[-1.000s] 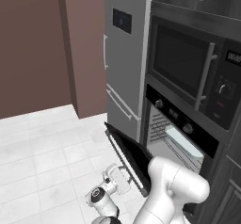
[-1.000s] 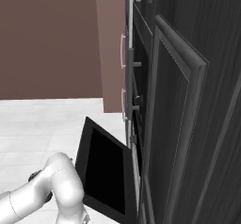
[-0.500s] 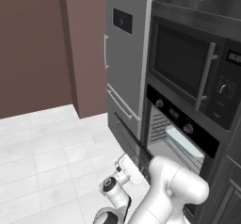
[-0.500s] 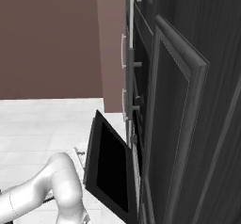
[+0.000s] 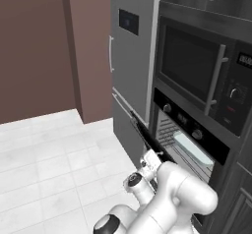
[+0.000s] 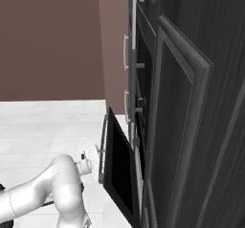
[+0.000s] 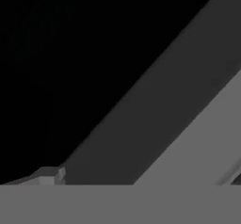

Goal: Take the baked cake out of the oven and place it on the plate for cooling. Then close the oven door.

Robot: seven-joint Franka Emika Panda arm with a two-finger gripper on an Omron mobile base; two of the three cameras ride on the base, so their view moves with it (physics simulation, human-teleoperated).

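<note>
The black oven (image 5: 189,130) sits under the microwave, with two round knobs on its panel. Its door (image 5: 145,133) (image 6: 118,174) is hinged at the bottom and leans steeply up, leaving a narrow gap at the top. Through that gap I see the wire rack and a pale flat tray (image 5: 191,148). My gripper (image 5: 150,162) (image 6: 94,153) is pressed up against the door's outer face, just beside the silver bar handle (image 6: 102,148). Its fingers are too hidden to tell open from shut. In the hand view the door's dark glass (image 7: 70,53) is very close. The cake and the plate are out of view.
A black microwave (image 5: 197,73) with a vertical handle sits above the oven. A grey fridge (image 5: 130,56) stands to its left, and a brown wall (image 5: 44,46) beyond that. Dark cabinet fronts (image 6: 191,126) fill the right side. White tiled floor (image 5: 49,169) spreads out in front.
The oven door has swung upward from about half open to nearly upright. My hand has risen along with it, staying against its outer face.
</note>
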